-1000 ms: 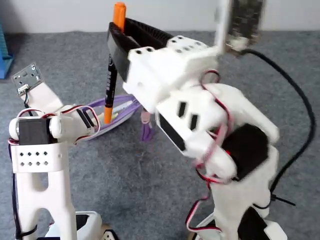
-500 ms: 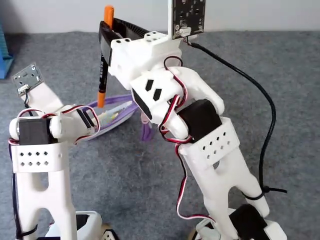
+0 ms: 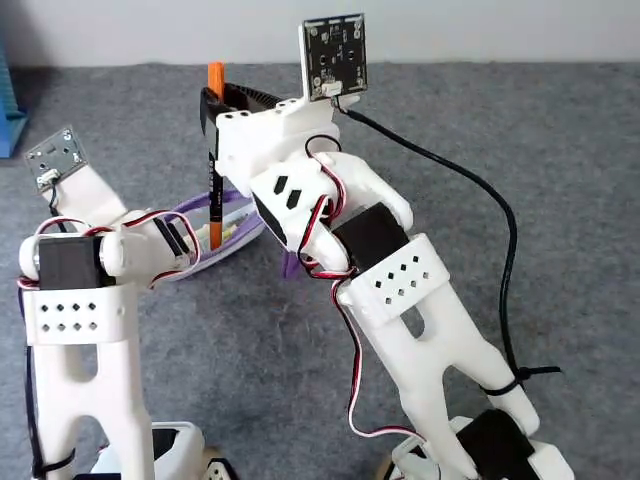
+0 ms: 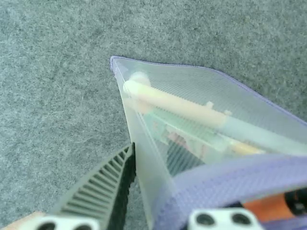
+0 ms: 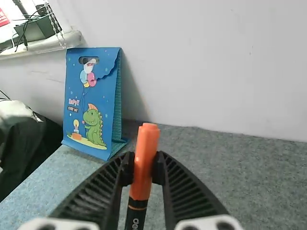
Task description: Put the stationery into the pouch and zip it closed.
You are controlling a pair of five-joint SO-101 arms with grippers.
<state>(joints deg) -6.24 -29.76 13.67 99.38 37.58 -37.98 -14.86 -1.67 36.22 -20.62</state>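
A clear pouch with a purple zip edge lies left of centre on the grey carpet, its mouth held up by my left gripper, which is part open at its rim. In the left wrist view the pouch holds a cream pen and other pieces, with my gripper part open at its edge. My right gripper is shut on an orange-and-black marker held upright. The marker's orange lower tip is at the pouch mouth. In the right wrist view the marker stands between the jaws of my right gripper.
A purple zip tassel lies on the carpet beside the pouch. A blue gift bag leans on the white wall at the far left. Grey carpet stretches free to the right.
My right arm has swung left and lowered the marker, bringing its tip down to the pouch mouth. The left arm and the pouch have stayed put.
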